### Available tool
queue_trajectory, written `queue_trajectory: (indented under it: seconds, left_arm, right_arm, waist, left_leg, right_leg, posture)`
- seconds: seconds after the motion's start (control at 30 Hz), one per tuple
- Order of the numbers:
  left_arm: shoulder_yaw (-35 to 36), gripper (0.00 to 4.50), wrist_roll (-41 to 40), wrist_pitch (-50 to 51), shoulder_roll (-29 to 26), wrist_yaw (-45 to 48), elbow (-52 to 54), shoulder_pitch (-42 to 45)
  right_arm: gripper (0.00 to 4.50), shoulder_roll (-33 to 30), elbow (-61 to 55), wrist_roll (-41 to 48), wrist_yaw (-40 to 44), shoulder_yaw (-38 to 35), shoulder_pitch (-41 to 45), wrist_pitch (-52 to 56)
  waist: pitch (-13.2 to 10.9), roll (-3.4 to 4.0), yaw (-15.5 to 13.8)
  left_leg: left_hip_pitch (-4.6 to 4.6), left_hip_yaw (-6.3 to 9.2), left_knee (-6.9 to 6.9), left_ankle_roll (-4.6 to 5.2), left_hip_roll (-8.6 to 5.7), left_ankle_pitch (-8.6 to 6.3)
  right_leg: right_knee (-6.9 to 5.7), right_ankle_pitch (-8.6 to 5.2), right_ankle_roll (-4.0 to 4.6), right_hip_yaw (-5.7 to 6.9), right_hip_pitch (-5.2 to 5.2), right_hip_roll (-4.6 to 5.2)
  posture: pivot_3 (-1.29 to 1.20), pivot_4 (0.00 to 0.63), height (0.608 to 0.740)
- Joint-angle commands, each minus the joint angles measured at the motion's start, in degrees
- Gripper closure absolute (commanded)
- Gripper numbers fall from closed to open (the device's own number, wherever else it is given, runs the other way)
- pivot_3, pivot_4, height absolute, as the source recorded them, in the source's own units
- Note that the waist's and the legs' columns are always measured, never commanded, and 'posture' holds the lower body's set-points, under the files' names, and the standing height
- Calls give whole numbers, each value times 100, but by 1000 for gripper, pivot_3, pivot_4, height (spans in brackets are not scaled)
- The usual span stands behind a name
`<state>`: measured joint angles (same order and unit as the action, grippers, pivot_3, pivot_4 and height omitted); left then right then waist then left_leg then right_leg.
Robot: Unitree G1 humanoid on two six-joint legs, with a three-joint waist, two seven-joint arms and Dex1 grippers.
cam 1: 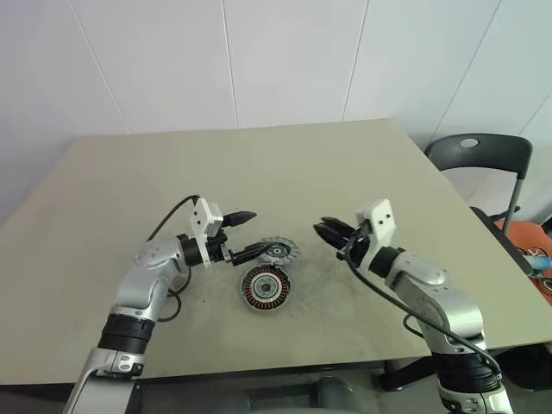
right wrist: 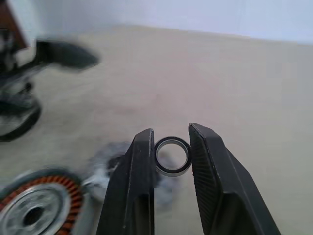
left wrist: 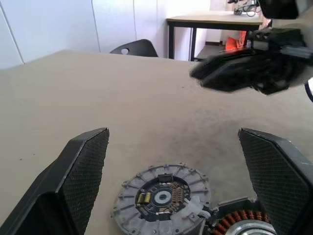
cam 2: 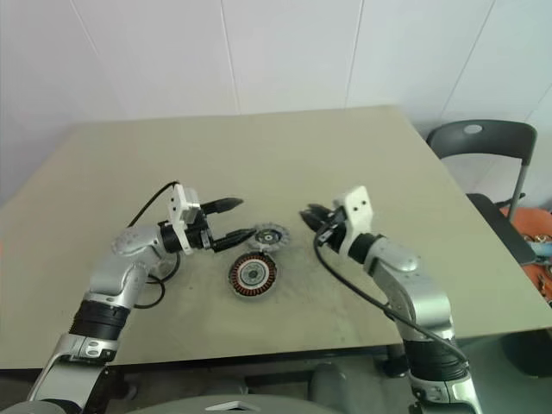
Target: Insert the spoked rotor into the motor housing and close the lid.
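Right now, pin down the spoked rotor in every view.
Left eye: spoked rotor well in from the table edge, just this side of the lid.
Right eye: same spot, between the arms.
Left wrist: a copper sliver at the frame edge.
Right wrist: frame corner.
Shared landmark: the lid.

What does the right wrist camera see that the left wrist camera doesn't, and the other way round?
Right wrist view: a small dark ring pinched in the right gripper.
Left wrist view: the lid sharp enough to see the parts in its face, between the wide-open fingers of the left gripper, plus a chair and a second table behind.
Both: the lid, the spoked rotor beside it, and the beige table.
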<state>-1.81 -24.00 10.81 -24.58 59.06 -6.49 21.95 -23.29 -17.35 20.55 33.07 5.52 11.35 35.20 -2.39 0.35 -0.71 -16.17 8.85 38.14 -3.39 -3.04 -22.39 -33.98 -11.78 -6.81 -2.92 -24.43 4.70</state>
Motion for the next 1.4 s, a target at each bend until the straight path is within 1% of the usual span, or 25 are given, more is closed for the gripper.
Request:
queue_trajectory:
  seconds: [0.03,0.17,0.27,0.4,0.53,0.67,0.77,0.87,1.0,1.1,1.23,1.4]
  left_arm:
    - [218,0,-172,126,-208,127,197,166]
    - [300,0,-201,221,-431,276,136,224]
    - [297,0,-169,202,-491,324,114,239]
    - [243,0,-148,157,-373,267,141,227]
    - [205,0,-119,110,-307,292,127,163]
    - [196,0,-75,37,-261,359,-51,240]
    - [193,0,-49,-24,-237,403,-169,322]
    - [167,0,-43,-58,-202,444,-212,344]
    - [-22,0,-53,-2,10,554,-257,421]
    - [-243,0,-2,-25,272,759,-572,709]
    - [-540,0,138,-274,673,1230,-1465,1408]
    - [-691,0,344,-784,1127,1805,-2738,2199]
  right_arm:
    - [3824,-172,60,-200,-52,250,184,430]
    - [3824,-282,90,-255,113,454,325,600]
    - [3824,-267,71,-207,219,539,447,634]
    - [3824,-226,366,-310,128,446,554,547]
    - [3824,-245,244,-209,227,415,464,545]
    - [3824,-219,231,-125,504,540,541,453]
    - [3824,-198,433,-245,481,554,683,416]
    - [3824,-213,412,-228,454,475,622,412]
    - [3824,-206,258,-252,181,303,441,485]
    - [3824,-212,46,-238,-153,1,200,569]
    - [3824,-151,-606,-134,-629,-498,-442,726]
    - [3824,56,-1433,-112,-1185,-935,-1299,919]
  waist:
    - [0,-1,0]
    - [0,0,2]
    - [0,0,14]
    - [0,-1,6]
    - [0,-1,4]
    - [0,-1,20]
    - [0,-1,12]
    - [1,-2,11]
    - [2,-4,-4]
    - [4,-6,-8]
    - [5,-9,-14]
    - [6,-9,17]
  left_leg:
    - [-10,-1,2,-8,-1,5]
    - [-23,-3,1,-10,-1,5]
    - [-23,-3,0,-10,1,5]
    - [-22,-5,1,-10,0,5]
    - [-23,-4,1,-10,0,5]
    - [-22,-6,1,-10,0,5]
    - [-20,-6,1,-10,0,5]
    - [-20,-6,2,-10,0,5]
    - [-22,-6,2,-10,0,6]
    - [-25,-6,3,-10,-2,5]
    - [-22,-5,4,-10,-3,5]
    - [-17,-14,4,-9,-3,5]
  right_leg:
    - [2,0,0,0,-8,0]
    - [5,1,1,-1,-24,0]
    - [4,1,1,0,-25,0]
    - [4,1,1,-1,-24,0]
    - [4,1,1,0,-24,0]
    - [4,1,1,-1,-24,0]
    - [0,1,1,-1,-24,0]
    - [-1,2,2,-1,-24,0]
    - [2,2,2,-1,-24,1]
    - [6,3,2,-1,-24,3]
    - [5,3,2,0,-19,2]
    - [4,3,2,-4,-15,1]
  posture:
    - [0,0,740]
    - [0,0,740]
    - [0,0,740]
    - [0,0,740]
    - [0,0,740]
    - [0,0,740]
    - [0,0,740]
    - [0,0,740]
    - [0,0,740]
    - [0,0,740]
    - [0,0,740]
    - [0,0,740]
